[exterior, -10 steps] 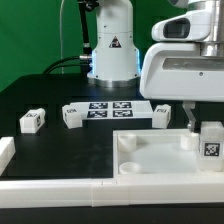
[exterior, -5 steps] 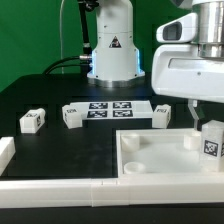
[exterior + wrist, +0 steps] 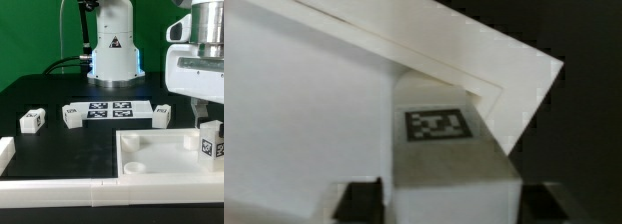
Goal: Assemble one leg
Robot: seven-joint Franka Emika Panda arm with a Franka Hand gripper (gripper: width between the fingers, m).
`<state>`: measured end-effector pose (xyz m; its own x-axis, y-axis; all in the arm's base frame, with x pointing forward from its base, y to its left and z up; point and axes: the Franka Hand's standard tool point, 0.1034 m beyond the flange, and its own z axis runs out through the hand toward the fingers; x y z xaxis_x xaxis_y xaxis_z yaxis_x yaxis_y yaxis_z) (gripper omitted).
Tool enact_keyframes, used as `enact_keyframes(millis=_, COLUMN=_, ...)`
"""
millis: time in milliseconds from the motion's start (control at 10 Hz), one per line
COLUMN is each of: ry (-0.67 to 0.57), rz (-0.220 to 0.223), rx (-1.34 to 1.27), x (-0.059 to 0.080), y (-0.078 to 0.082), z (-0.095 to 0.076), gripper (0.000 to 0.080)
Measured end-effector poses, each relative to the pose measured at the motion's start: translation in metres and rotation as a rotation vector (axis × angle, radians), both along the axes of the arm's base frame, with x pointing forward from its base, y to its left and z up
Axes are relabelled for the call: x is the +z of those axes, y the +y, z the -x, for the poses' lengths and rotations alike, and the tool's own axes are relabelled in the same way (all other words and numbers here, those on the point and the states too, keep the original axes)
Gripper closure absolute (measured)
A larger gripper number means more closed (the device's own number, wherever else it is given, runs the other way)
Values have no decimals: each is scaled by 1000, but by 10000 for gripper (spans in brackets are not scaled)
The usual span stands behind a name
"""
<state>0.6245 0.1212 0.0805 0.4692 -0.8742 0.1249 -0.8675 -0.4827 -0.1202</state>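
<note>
My gripper (image 3: 206,118) is at the exterior view's right, over the near right corner of the large white tray-like piece (image 3: 150,162). It is open around a leg (image 3: 210,142), a white stubby block with a square tag, standing upright at that corner. In the wrist view the leg (image 3: 446,140) stands between my two dark fingers (image 3: 374,200), with the tray's white corner behind it. The leg's lower end touches the tray. Three more legs lie on the black table: one on the left (image 3: 32,121), one nearer the middle (image 3: 72,116), and one to the right of the marker board (image 3: 162,113).
The marker board (image 3: 110,108) lies flat at the table's middle back. The robot's base (image 3: 112,55) stands behind it. A long white bar (image 3: 60,190) edges the front, with a short white piece (image 3: 5,150) at the left.
My hand's body has shifted toward the exterior view's right. The leg between its fingers stays at nearly the same spot on the tray's corner. The other legs have not moved.
</note>
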Motion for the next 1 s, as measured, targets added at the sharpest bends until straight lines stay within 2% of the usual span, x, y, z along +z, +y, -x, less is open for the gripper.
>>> enact_keyframes(millis=100, ry=-4, rz=15, rx=87, x=0, y=0, z=-1, gripper=286)
enact_keyframes(millis=200, ry=-5, rz=35, rx=202, x=0, y=0, z=-1, gripper=172)
enact_keyframes(millis=300, ry=2, rz=55, rx=316, x=-1, y=0, z=0, gripper=156)
enact_keyframes(millis=700, ry=28, rz=140, rx=816, x=-1, y=8, z=2, gripper=150)
enact_keyframes(millis=1000, ry=50, rz=211, rx=1191, x=-2, y=7, z=1, gripper=150)
